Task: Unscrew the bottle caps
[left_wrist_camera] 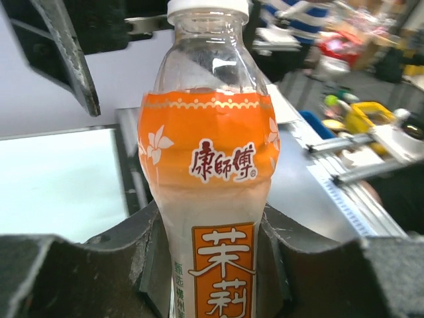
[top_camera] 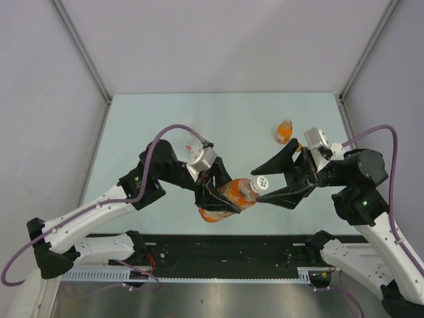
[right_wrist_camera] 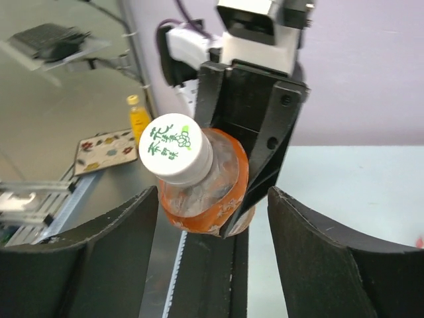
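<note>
My left gripper (top_camera: 218, 195) is shut on the taller orange-drink bottle (top_camera: 228, 197) and holds it off the table, tilted, neck toward the right arm. In the left wrist view the bottle (left_wrist_camera: 211, 172) sits between both fingers, its white cap (left_wrist_camera: 208, 8) at the top edge. My right gripper (top_camera: 275, 179) is open, its jaws on either side of the white cap (top_camera: 260, 183) and apart from it. In the right wrist view the cap (right_wrist_camera: 174, 149) with green print faces the camera between the spread fingers. The short squat orange bottle (top_camera: 284, 131) stands at the far right. The clear bottle (top_camera: 193, 142) shows partly behind the left arm.
The pale table (top_camera: 225, 112) is walled by grey panels on three sides. A black strip and metal rail (top_camera: 225, 275) run along the near edge between the arm bases.
</note>
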Tool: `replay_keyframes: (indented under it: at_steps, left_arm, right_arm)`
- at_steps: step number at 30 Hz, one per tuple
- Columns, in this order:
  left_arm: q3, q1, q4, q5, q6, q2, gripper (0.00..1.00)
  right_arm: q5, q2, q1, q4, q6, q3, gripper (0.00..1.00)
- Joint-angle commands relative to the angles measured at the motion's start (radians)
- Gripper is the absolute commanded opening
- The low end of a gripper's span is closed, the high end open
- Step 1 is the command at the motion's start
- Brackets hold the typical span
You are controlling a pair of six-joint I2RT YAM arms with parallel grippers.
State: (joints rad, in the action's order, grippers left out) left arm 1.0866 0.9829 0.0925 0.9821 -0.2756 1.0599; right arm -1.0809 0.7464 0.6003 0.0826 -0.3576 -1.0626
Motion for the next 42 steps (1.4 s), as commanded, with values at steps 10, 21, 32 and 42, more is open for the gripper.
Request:
replay_keyframes:
  at_steps: [10,21,32,42]
  left_arm:
    - [-0.089,-0.006,-0.024,-0.738,0.153,-0.127,0.00]
    - [-0.206,0.126,0.047,-1.252,0.327,-0.130,0.00]
    - [-0.226,0.207,0.119,-1.576,0.420,-0.064,0.00]
    - [-0.226,0.252,0.139,-1.585,0.437,-0.021,0.00]
  right_arm:
    - [0.479,0.001,-0.010,-0.336,0.141,-0.062,0.75]
    - [0.963,-0.025,-0.008,-0.284,-0.187,-0.059,0.75]
    - [1.069,0.074,0.091,-0.202,-0.339,-0.059,0.76]
    - [1.135,0.149,0.162,-0.129,-0.325,-0.060,0.74]
